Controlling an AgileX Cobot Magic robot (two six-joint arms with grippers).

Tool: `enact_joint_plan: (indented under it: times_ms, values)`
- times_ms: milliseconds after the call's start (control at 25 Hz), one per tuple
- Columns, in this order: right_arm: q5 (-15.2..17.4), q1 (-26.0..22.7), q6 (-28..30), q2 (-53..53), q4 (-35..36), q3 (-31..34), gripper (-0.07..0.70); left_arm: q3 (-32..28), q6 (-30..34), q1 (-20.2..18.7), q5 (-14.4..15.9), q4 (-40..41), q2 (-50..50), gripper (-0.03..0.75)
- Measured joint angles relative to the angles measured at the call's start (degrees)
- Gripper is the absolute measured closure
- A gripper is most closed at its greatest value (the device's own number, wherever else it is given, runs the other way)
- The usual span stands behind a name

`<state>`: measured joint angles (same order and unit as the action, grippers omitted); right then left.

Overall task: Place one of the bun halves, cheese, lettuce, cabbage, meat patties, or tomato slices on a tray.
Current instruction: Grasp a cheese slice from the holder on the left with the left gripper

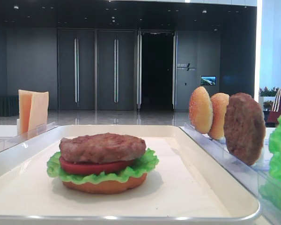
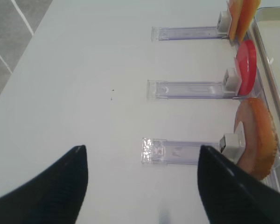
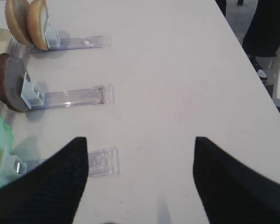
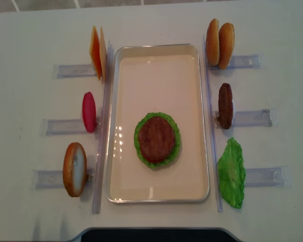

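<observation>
The white tray holds a stack: a meat patty on a tomato slice, lettuce and a flat bottom bun. Left of the tray stand cheese slices, a tomato slice and a bun half. On its right are two bun halves, a patty and a lettuce leaf. My left gripper is open over bare table, left of the bun half. My right gripper is open and empty, right of the lettuce.
Clear plastic racks run outward from both long sides of the tray, each gripping one ingredient upright. The table edge lies far to the left in the left wrist view. A dark shape sits at the table's near edge.
</observation>
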<state>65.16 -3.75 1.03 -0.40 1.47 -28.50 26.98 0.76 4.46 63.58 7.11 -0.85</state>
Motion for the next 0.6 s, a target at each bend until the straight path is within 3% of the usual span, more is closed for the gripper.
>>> enact_joint_plan:
  times_ms: [440, 600]
  values:
    - [0.0, 0.0, 0.0, 0.0, 0.0, 0.0, 0.146, 0.1, -0.2, 0.0, 0.1, -1.6, 0.0, 0.190]
    - [0.0, 0.0, 0.0, 0.0, 0.0, 0.0, 0.146, 2.2, -0.8, 0.0, 3.3, -1.5, 4.5, 0.197]
